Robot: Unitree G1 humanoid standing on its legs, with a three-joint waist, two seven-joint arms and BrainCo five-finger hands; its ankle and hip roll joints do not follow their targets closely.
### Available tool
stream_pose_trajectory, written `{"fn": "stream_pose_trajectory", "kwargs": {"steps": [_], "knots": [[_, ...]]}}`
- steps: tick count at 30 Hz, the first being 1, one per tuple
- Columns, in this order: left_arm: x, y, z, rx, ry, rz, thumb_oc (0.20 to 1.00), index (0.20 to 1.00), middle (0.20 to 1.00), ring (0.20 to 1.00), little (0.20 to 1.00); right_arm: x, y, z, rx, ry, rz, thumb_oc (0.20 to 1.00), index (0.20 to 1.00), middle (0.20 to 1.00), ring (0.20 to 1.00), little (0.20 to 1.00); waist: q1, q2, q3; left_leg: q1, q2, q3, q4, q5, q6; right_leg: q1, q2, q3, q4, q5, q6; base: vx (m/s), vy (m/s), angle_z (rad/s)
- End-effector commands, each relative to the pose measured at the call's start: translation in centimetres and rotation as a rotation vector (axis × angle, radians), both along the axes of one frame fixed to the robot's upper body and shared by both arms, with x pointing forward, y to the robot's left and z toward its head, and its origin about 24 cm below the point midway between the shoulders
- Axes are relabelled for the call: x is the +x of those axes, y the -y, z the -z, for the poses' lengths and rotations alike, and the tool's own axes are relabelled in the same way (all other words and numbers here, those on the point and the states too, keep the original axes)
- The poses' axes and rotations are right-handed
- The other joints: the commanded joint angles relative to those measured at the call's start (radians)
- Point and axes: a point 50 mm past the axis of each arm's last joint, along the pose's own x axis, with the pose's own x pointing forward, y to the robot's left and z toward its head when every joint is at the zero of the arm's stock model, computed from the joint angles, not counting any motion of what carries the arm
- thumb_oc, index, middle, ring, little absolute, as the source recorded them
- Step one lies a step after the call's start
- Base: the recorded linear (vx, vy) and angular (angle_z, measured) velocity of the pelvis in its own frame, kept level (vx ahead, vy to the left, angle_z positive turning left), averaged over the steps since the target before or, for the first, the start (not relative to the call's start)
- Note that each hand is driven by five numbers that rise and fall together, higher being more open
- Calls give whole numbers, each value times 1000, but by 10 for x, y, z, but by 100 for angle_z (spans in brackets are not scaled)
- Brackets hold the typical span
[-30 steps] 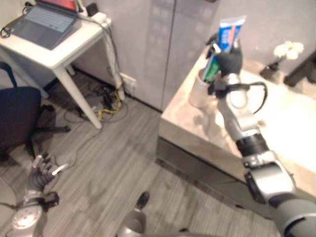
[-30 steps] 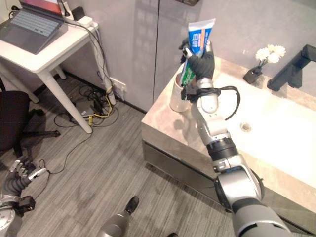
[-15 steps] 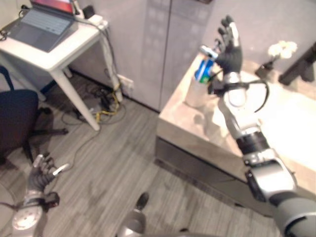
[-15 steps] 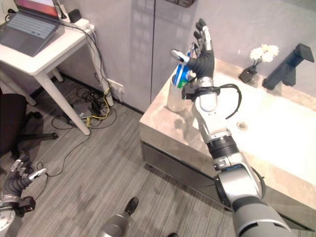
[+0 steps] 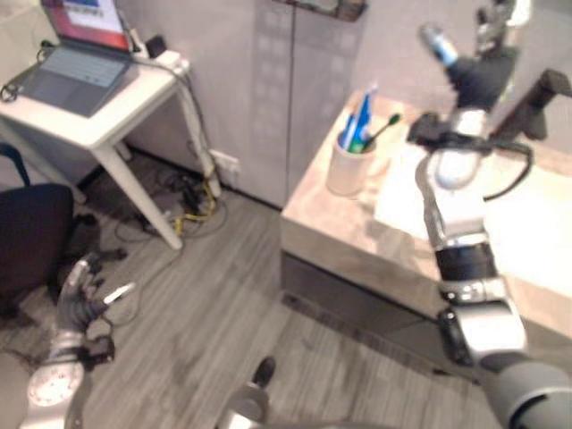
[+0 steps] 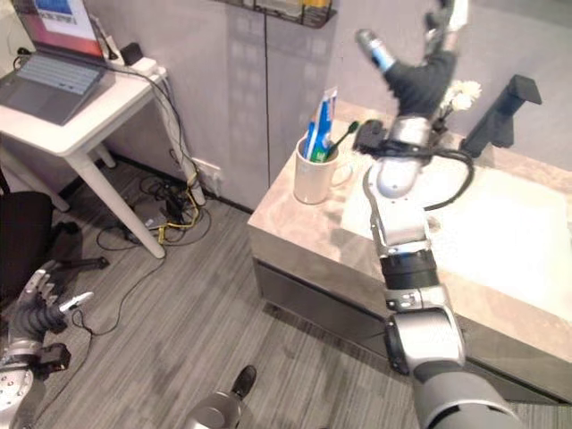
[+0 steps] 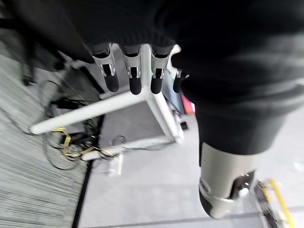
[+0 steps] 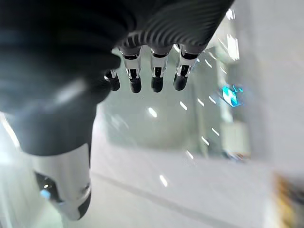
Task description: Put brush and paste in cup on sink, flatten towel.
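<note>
Brush & paste both in cup, upper centre, on tabletop; that step looks done. Next: find & flatten towel. R hand raised at top, fingers spread, empty. L hand lower left, relaxed, empty.

The left end of the counter is taken up by the cup, from which the paste and brush stick up. Behind the basin, room is narrowed by the tap and a flower vase. Open air is left over the basin, where the right hand is raised with fingers spread. The left hand hangs low over bare floor, near a chair and desk.
</note>
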Motion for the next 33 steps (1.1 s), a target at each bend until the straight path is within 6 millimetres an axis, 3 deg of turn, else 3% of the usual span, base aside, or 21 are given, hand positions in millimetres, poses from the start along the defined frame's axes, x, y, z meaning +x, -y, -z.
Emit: {"fn": "stream_pose_trajectory", "kwargs": {"steps": [1, 7, 8, 11, 12, 13, 14, 15, 16, 18, 19, 20, 21, 23, 24, 26, 28, 29, 30, 31, 33], "knots": [[6, -1, -30, 106, 131, 15, 1000, 1000, 1000, 1000, 1000, -29, 24, -5, 22, 151, 114, 1000, 1000, 1000, 1000, 1000, -60, 21, -55, 52, 1, -18, -1, -127, 106, 32, -22, 5, 75, -70, 25, -3, 74, -8], [-14, -13, -29, 111, 133, -59, 1000, 1000, 1000, 1000, 1000, -52, 59, 18, -77, 107, 358, 1000, 1000, 1000, 1000, 1000, -86, 42, -11, 129, 41, 82, -1, -147, 110, -44, -36, 26, 237, -102, 48, -25, 20, -68], [-20, -14, -29, 116, 137, -68, 1000, 1000, 1000, 1000, 1000, -55, 85, 43, -120, -21, 512, 1000, 1000, 1000, 1000, 1000, -99, 44, 2, 147, 47, 99, -1, -153, 109, -59, -40, 27, 273, -113, 61, -21, -12, -71], [-23, -14, -29, 120, 138, -68, 1000, 1000, 1000, 1000, 1000, -58, 103, 65, -125, -124, 591, 1000, 1000, 1000, 1000, 1000, -100, 38, 0, 154, 49, 112, -1, -158, 106, -60, -39, 25, 267, -123, 61, 18, -81, -42], [-21, -12, -26, 94, 143, -70, 1000, 1000, 1000, 1000, 1000, -74, 141, 117, -47, -338, 745, 1000, 1000, 1000, 1000, 1000, -134, 29, 7, 149, 67, 100, -1, -153, 96, -61, -26, 35, 286, -146, 51, 17, -156, -27], [-20, -12, -26, 94, 143, -68, 1000, 1000, 1000, 1000, 1000, -74, 142, 117, -46, -337, 746, 1000, 1000, 1000, 1000, 1000, -134, 29, 6, 146, 67, 98, -1, -149, 96, -62, -26, 33, 285, -144, 49, 40, -210, -15], [-18, -11, -23, 72, 147, -73, 1000, 1000, 1000, 1000, 1000, -82, 150, 132, -7, -388, 780, 1000, 1000, 1000, 1000, 1000, -151, 28, 5, 141, 71, 94, -1, -148, 92, -60, -19, 32, 280, -155, 44, 27, -186, 24], [-11, -7, -20, 26, 157, -62, 1000, 1000, 1000, 1000, 1000, -101, 177, 176, 73, -579, 885, 1000, 1000, 1000, 1000, 1000, -176, 26, 4, 129, 82, 78, -1, -138, 81, -56, -5, 20, 267, -168, 29, 28, -186, 37], [-11, -7, -19, 25, 157, -61, 1000, 1000, 1000, 1000, 1000, -101, 178, 176, 73, -578, 887, 1000, 1000, 1000, 1000, 1000, -177, 27, 3, 126, 82, 76, -1, -135, 81, -56, -5, 17, 264, -165, 27, 22, -201, 46], [-7, -1, -16, -12, 163, -49, 1000, 1000, 1000, 1000, 1000, -117, 193, 210, 138, -724, 942, 1000, 1000, 1000, 1000, 1000, -202, 31, 8, 118, 98, 73, -1, -122, 68, -60, 7, 10, 269, -171, 13, 2, -183, 22], [-3, 3, -19, -19, 180, -25, 1000, 1000, 1000, 1000, 1000, -130, 204, 243, 202, -890, 972, 1000, 1000, 1000, 1000, 1000, -215, 36, 14, 114, 109, 75, -1, -116, 60, -68, 18, 13, 274, -181, 0, -9, -169, 15], [-3, 3, -18, -20, 181, -25, 1000, 1000, 1000, 1000, 1000, -130, 205, 243, 202, -888, 972, 1000, 1000, 1000, 1000, 1000, -216, 37, 14, 111, 109, 75, -1, -113, 60, -70, 18, 13, 273, -179, -2, 5, -175, 14], [-1, 7, -19, -34, 190, -8, 1000, 1000, 1000, 1000, 1000, -140, 208, 269, 255, -1011, 976, 1000, 1000, 1000, 1000, 1000, -221, 40, 18, 110, 115, 77, -1, -110, 56, -75, 24, 16, 278, -185, -8, 7, -109, 8], [2, 14, -22, -62, 222, 15, 1000, 1000, 1000, 1000, 1000, -152, 210, 298, 300, -1179, 968, 1000, 1000, 1000, 1000, 1000, -235, 48, 41, 95, 125, 85, 23, -107, 47, -96, 34, 29, 300, -197, -22, -20, -171, -2], [2, 14, -22, -63, 223, 14, 1000, 1000, 1000, 1000, 1000, -151, 211, 298, 300, -1177, 967, 1000, 1000, 1000, 1000, 1000, -236, 48, 41, 92, 124, 85, 25, -107, 47, -99, 33, 30, 302, -197, -22, -35, -151, -6], [5, 16, -22, -66, 229, 15, 1000, 1000, 1000, 1000, 1000, -164, 208, 321, 339, -1305, 960, 1000, 1000, 1000, 1000, 1000, -240, 51, 48, 85, 130, 85, 22, -97, 41, -114, 37, 29, 314, -200, -29, 11, -117, -9], [15, 27, -22, -110, 249, 53, 1000, 1000, 1000, 1000, 1000, -193, 199, 358, 370, -1564, 927, 1000, 1000, 1000, 1000, 1000, -254, 52, 58, 83, 146, 92, 7, -74, 27, -121, 48, 16, 330, -211, -41, 34, -164, -7], [15, 27, -22, -110, 250, 53, 1000, 1000, 1000, 1000, 1000, -192, 200, 358, 371, -1563, 927, 1000, 1000, 1000, 1000, 1000, -255, 52, 57, 81, 145, 91, 6, -71, 27, -123, 48, 15, 328, -209, -42, 32, -169, 10], [23, 34, -24, -117, 258, 96, 1000, 1000, 1000, 1000, 1000, -213, 195, 375, 417, -1696, 905, 1000, 1000, 1000, 1000, 1000, -261, 52, 61, 74, 151, 91, 2, -61, 21, -119, 58, 3, 319, -209, -47, 11, -73, 16], [23, 35, -24, -117, 258, 97, 1000, 1000, 1000, 1000, 1000, -212, 196, 375, 418, -1695, 905, 1000, 1000, 1000, 1000, 1000, -262, 53, 60, 72, 151, 89, 1, -58, 21, -121, 58, 1, 317, -207, -47, 32, -106, 18], [27, 41, -26, -113, 260, 128, 1000, 1000, 1000, 1000, 1000, -234, 185, 393, 469, -1834, 857, 1000, 1000, 1000, 1000, 1000, -269, 50, 57, 68, 156, 95, -1, -56, 18, -118, 65, -9, 306, -207, -52, 54, -72, 11]]}}
